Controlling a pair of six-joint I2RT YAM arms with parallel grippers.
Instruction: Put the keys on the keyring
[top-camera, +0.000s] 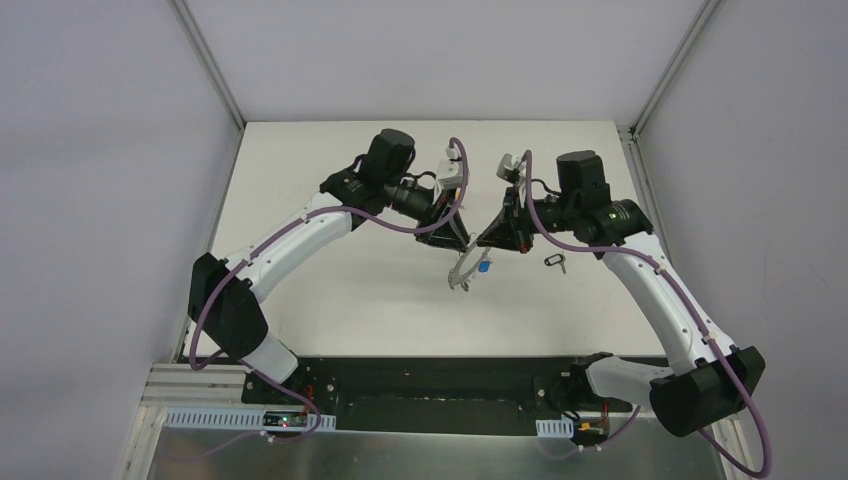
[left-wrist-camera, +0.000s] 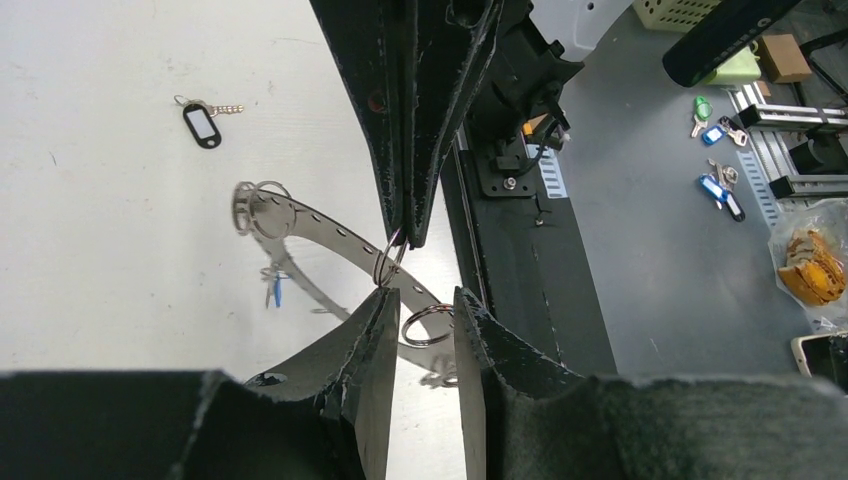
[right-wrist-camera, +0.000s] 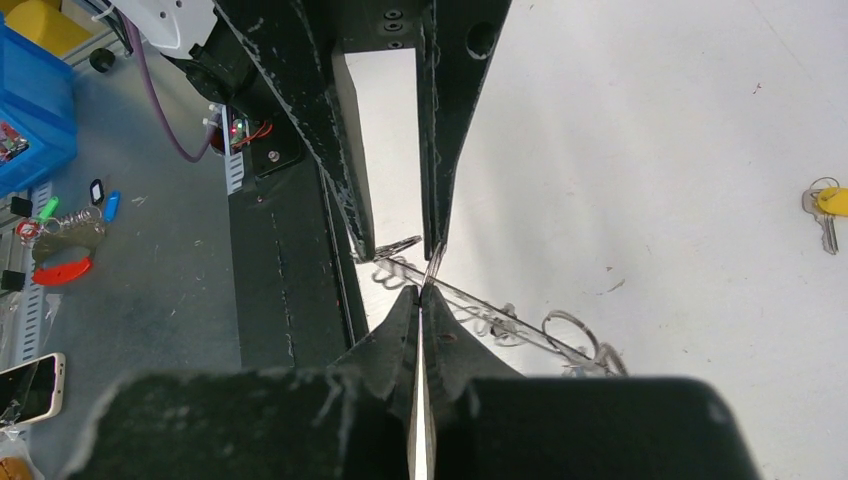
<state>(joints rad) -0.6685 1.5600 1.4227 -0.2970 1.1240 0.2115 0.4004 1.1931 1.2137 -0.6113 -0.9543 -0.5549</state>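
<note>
The keyring (top-camera: 460, 272) is a grey metal band held off the white table between both grippers; it shows as an arc in the left wrist view (left-wrist-camera: 310, 225) and edge-on in the right wrist view (right-wrist-camera: 520, 315). My right gripper (right-wrist-camera: 421, 288) is shut on one of its wire loops (left-wrist-camera: 388, 262). My left gripper (left-wrist-camera: 420, 295) is open, its jaws on either side of another wire loop (left-wrist-camera: 430, 325). A blue key (left-wrist-camera: 277, 291) hangs from the ring. A black key (left-wrist-camera: 202, 124) and a yellow key (right-wrist-camera: 830, 202) lie on the table. The other black key is out of view.
The black base plate (left-wrist-camera: 520, 250) runs along the table's near edge. Beyond it on the grey bench lie spare key tags (left-wrist-camera: 715, 125), a snack bag (left-wrist-camera: 810, 265), a blue bin (right-wrist-camera: 30, 100) and a phone (right-wrist-camera: 30, 385). White walls enclose the table.
</note>
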